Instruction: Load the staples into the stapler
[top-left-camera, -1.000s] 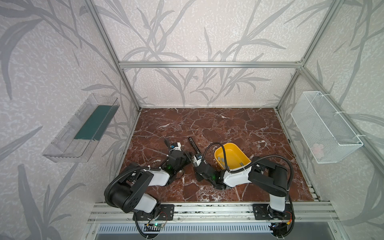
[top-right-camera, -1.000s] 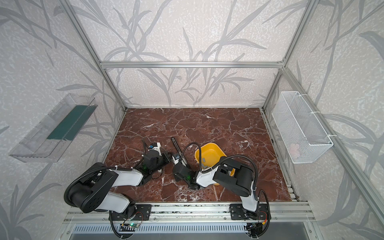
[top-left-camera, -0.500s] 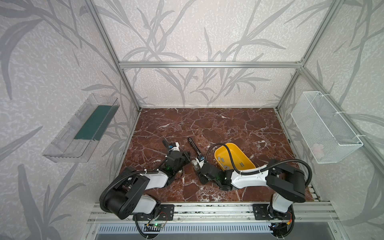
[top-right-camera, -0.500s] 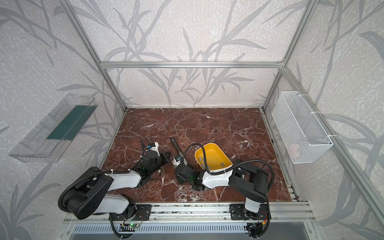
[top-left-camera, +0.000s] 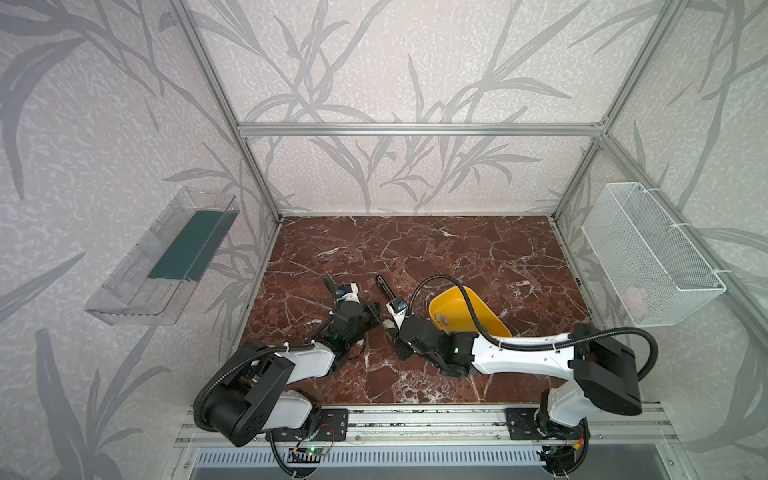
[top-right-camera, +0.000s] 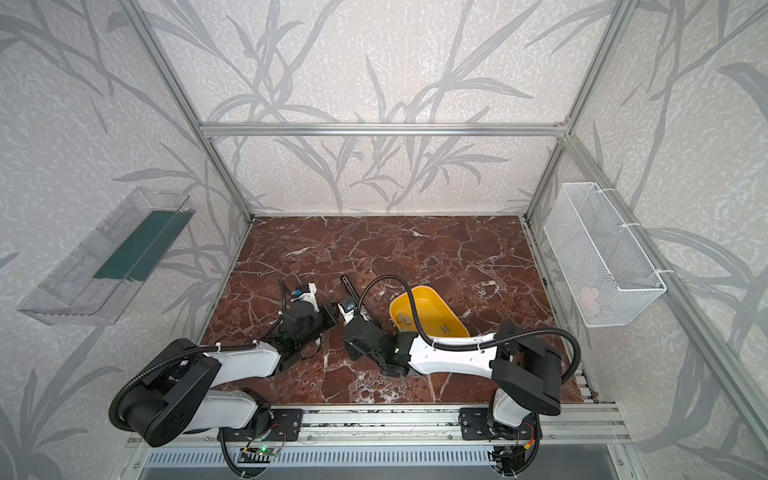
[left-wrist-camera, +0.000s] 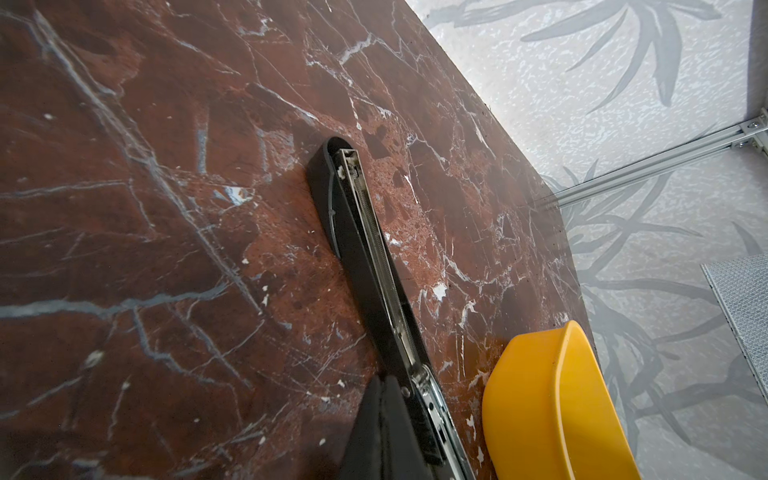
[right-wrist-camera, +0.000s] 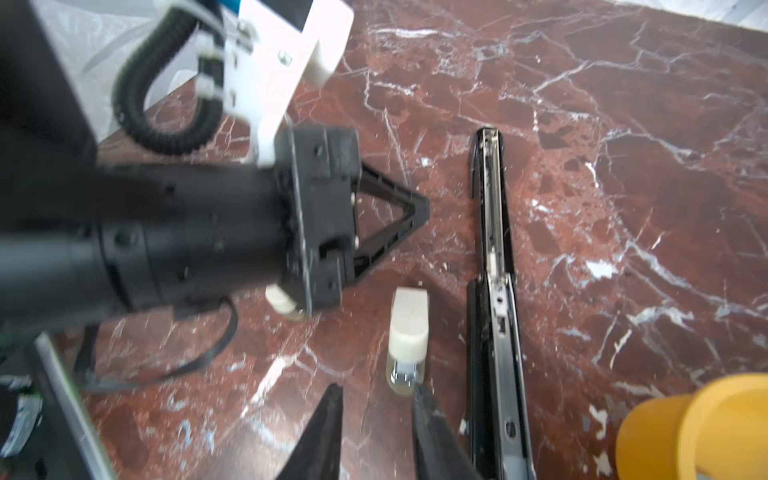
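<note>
The red-brown marble tabletop (top-left-camera: 457, 249) is carrying just a few bits, all sitting toward its near half. The stapler (right-wrist-camera: 494, 216) is lying flat, swung open into one long line with its metal channel facing up, and a yellow tub (top-left-camera: 453, 301) is sitting just beside it, to its right in both top views. A small cream block (right-wrist-camera: 409, 320) is lying just on the stapler's other side, not touching it, and a second cream piece (right-wrist-camera: 279, 300) is showing further over, but it's mostly hidden so I can't really tell what it is.
</note>
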